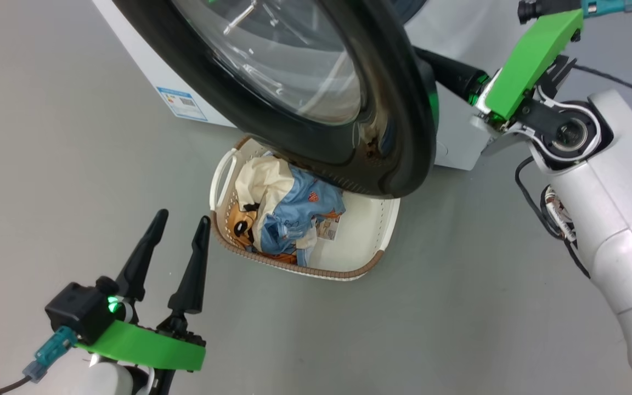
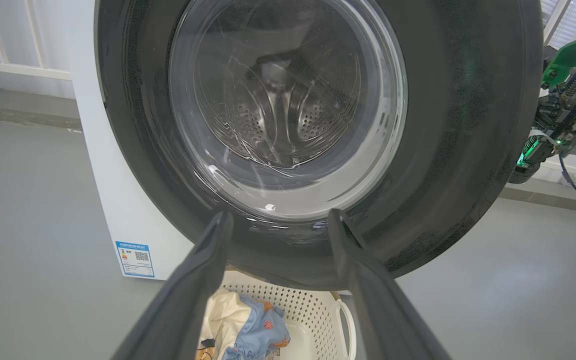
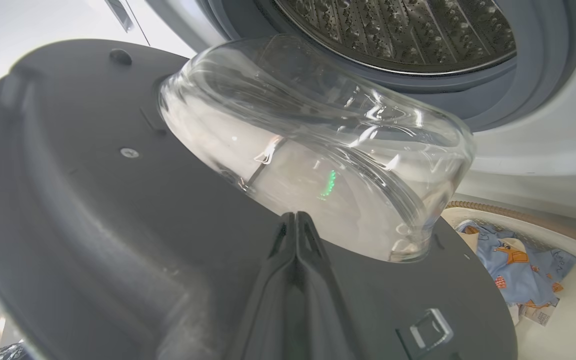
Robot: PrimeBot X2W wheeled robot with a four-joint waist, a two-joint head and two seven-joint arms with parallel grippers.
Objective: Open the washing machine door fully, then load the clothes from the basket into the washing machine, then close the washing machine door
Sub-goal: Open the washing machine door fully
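The door stands partly open, swung out from the washer. In the head view its lower edge hangs over the far end of the basket. The basket sits on the grey floor right in front of the washer. The clothes, one blue and one cream, are heaped at its left end, and the right half of its bottom is bare.

The left hand hovers just off the basket's near left corner, fingers spread and empty, with open floor all round it. In its wrist view it faces the door's outer side.

The right hand reaches in behind the door's free edge, its fingers pressed together and holding nothing. Its tip lies against or just off the dark inner face, at the foot of the glass bulge; I cannot tell which. Beyond the bulge the drum gapes open.

There is clear floor to either side of the basket.
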